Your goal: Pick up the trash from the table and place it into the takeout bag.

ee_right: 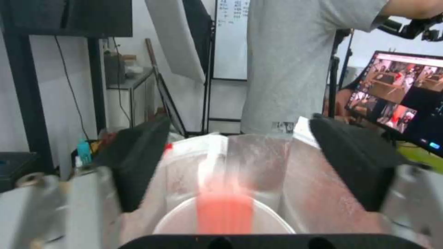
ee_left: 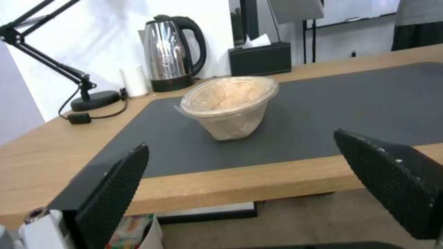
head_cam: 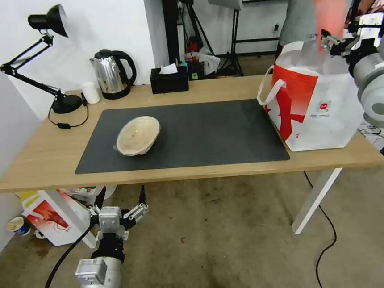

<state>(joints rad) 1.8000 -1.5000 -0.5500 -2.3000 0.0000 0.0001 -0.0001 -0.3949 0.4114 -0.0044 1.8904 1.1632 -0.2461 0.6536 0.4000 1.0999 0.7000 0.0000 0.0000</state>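
The shallow beige bowl point(head_cam: 138, 135) point(ee_left: 229, 105) rests tilted on the dark mat of the table point(head_cam: 45, 161), left of centre. The takeout bag point(head_cam: 318, 106) stands on the table's right end. My right gripper point(head_cam: 329, 42) point(ee_right: 237, 138) hovers over the bag's mouth, open. The red cup point(head_cam: 332, 8) point(ee_right: 225, 211) is a motion-blurred streak beside it; in the right wrist view the cup, just let go, drops from the opening fingers, above a white bowl point(ee_right: 272, 216) inside the foil lining. My left gripper point(head_cam: 117, 213) point(ee_left: 254, 186) is open in front of the table's front edge, facing the beige bowl.
At the back of the table are a black desk lamp point(head_cam: 58, 102), a small white cup point(head_cam: 91, 92), a steel kettle point(head_cam: 112, 75) and a black tissue box point(head_cam: 169, 79). Another red-and-white bag point(head_cam: 50, 219) sits on the floor under the left end. A person point(ee_right: 295, 62) stands behind the bag.
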